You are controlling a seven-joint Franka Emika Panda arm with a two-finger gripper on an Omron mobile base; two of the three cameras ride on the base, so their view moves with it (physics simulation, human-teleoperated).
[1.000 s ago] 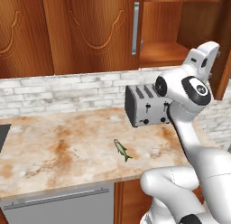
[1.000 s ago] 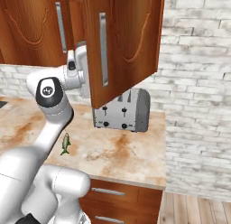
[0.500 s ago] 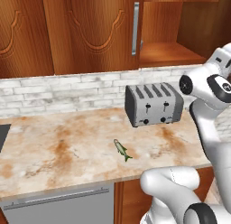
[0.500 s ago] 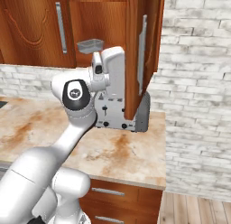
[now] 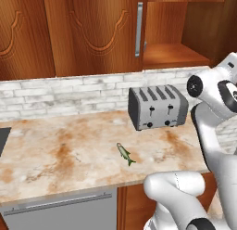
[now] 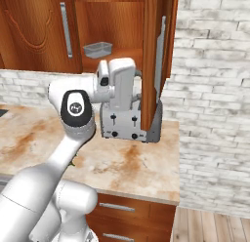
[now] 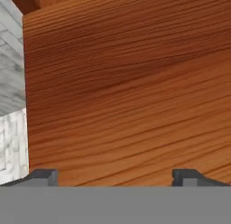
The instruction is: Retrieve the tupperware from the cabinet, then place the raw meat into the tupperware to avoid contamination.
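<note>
The cabinet (image 6: 112, 26) stands open on its right side, its right door (image 6: 152, 60) swung out nearly edge-on. A clear grey tupperware (image 6: 97, 49) sits on the cabinet shelf (image 5: 171, 55). The raw meat, a tiny grey-green fish (image 5: 125, 153), lies on the marble counter (image 5: 60, 155) in front of the toaster (image 5: 157, 106). My gripper (image 7: 116, 177) is open with nothing between its fingertips (image 7: 43, 175); it faces the wooden door panel (image 7: 135, 92) at very close range. In the right base view my hand hangs in front of the toaster, below the shelf and just left of the door.
The left cabinet door (image 5: 97, 29) is shut, its silver bar handle (image 5: 139, 29) beside the open bay. A white brick wall (image 6: 215, 99) rises right of the open door. A grey appliance front (image 5: 60, 210) sits under the counter edge.
The right cabinet door has swung from partly open to wide open, which uncovers the tupperware on the shelf. My hand has moved right with it, across the toaster, with its fingers spread throughout.
</note>
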